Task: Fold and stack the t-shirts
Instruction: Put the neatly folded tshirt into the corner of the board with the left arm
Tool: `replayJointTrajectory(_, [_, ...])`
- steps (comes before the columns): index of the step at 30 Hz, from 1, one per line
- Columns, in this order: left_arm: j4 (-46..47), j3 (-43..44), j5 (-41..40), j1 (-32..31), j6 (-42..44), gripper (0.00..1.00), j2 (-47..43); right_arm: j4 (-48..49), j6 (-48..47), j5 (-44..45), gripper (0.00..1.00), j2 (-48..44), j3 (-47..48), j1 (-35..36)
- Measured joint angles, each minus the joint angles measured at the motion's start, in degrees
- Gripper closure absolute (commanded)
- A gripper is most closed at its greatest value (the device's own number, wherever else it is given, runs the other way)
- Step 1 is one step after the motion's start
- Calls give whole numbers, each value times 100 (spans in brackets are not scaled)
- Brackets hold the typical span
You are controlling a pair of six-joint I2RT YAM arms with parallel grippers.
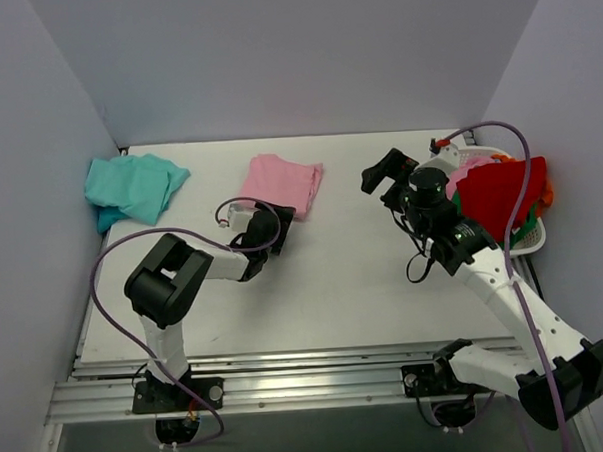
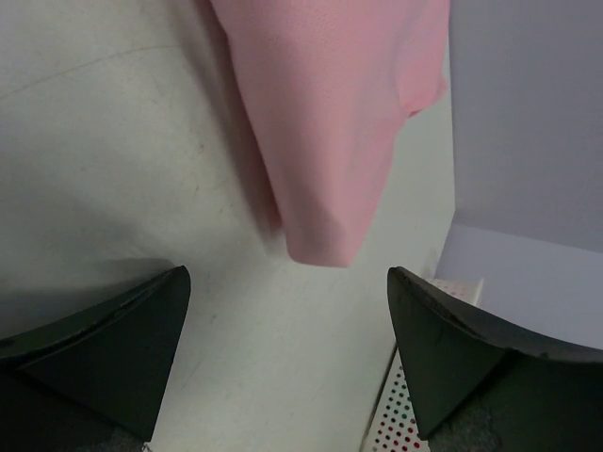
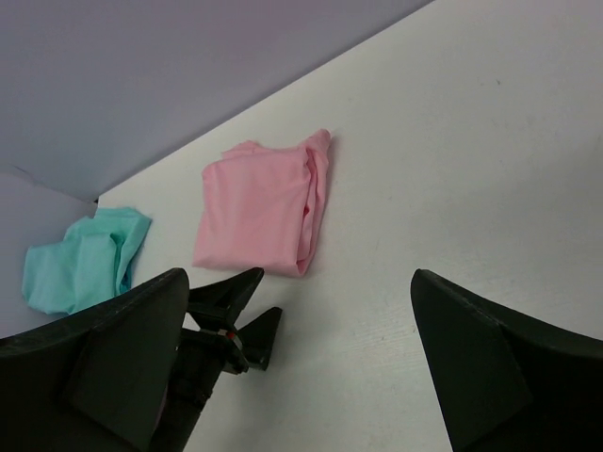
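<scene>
Pink tee point(image 2: 330, 113) cropped, seemingly folded.

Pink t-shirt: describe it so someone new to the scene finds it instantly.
On the white table, look along the far edge, slightly left of middle. The light pink cotton t-shirt lies there folded into a flat rectangle, just beyond the left arm's open tool. Its neighbour, the teal cotton t-shirt in the far-left corner, looks rumpled instead.

We find the nearer t-shirt point(image 2: 330, 122) on the tabletop point(image 2: 113, 188) just ahead of the left end effector point(image 2: 285, 282), the farther t-shirt point(image 1: 130, 188) well to its left; a basket point(image 1: 530, 238) sits, seemingly, right of the right end effector point(image 1: 390, 180).
</scene>
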Motion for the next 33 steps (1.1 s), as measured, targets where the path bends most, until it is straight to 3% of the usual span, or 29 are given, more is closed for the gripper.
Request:
replayJointTrajectory(7, [535,570,-284,-13,-413,4,730,-166,-111,72,0,-308,-35,-61])
replayJointTrajectory(14, [389,1331,-411,184,-531,0,1237,-203,-138,-55,0,-308,-310,-85])
replayJointTrajectory(17, [181,1617,-439,372,-525,28,1386,-203,-144,-103,0,-308,-358,-94])
replayJointTrajectory(18, [138,1668,-444,444,-509,48,1438,-199,-153,-116,0,-308,-358,-98])
replayJointTrajectory(21, [-66,1912,-354,715,-293,79,1698,-197,-160,-146,0,-319,-358,-98])
replayJointTrajectory(22, [-85,2048,-286,839,-214,95,1829,-197,-160,-160,0,-328,-358,-98])
replayJointTrajectory(29, [-1005,3713,850,1965,1016,98,2553,-192,-170,-262,0,-481,-363,-107])
replayJointTrajectory(33, [-2194,5563,1475,2549,2260,98,3272,-188,-170,-330,0,-581,-376,-131])
